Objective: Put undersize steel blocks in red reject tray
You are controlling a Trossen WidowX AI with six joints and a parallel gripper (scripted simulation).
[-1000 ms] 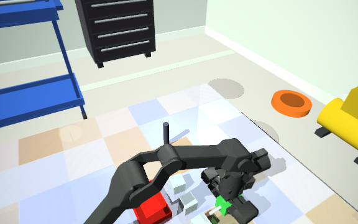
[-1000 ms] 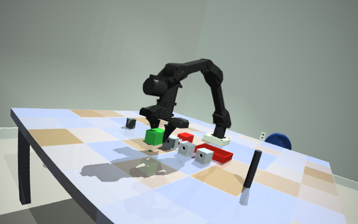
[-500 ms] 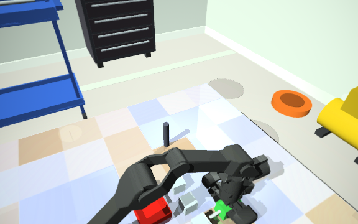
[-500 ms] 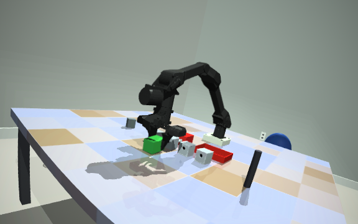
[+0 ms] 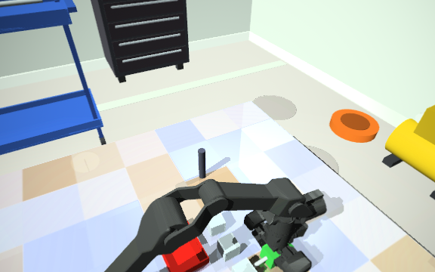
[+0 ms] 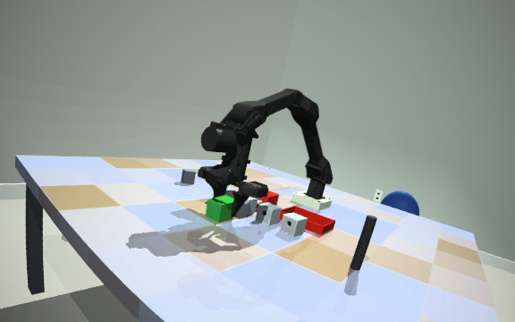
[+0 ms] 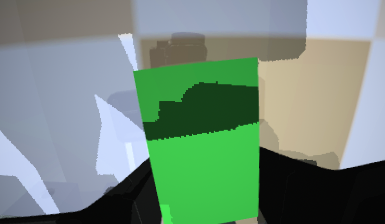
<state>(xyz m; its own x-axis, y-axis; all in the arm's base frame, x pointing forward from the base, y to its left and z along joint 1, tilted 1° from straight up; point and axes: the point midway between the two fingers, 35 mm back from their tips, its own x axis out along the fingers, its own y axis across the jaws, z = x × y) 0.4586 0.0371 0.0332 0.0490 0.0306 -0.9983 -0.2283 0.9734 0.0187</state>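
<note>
My gripper (image 5: pixel 273 252) (image 6: pixel 229 204) (image 7: pixel 198 150) is shut on the green GO gauge (image 5: pixel 267 257) (image 6: pixel 218 210) (image 7: pixel 205 170), low over the table. The gauge's pale pin (image 5: pixel 260 261) points at a steel block (image 5: pixel 243 267) (image 6: pixel 248 208) at the bottom edge of the top view; whether its tip is in the bore I cannot tell. A middle block (image 5: pixel 228 248) (image 6: pixel 272 214) and an end block (image 5: pixel 217 228) (image 6: pixel 298 225) stand in line with it, bores visible in the exterior view. The red tray (image 5: pixel 185 257) (image 6: pixel 322 222) lies beside them, partly hidden by the arm in the top view.
A dark upright post (image 5: pixel 202 164) (image 6: pixel 363 243) stands on the table beyond the end block. A grey cube (image 6: pixel 188 177) stands on the other side of the gripper. Another red piece (image 6: pixel 270 197) shows behind the blocks. The arm's pale base (image 6: pixel 311 200) is behind the tray.
</note>
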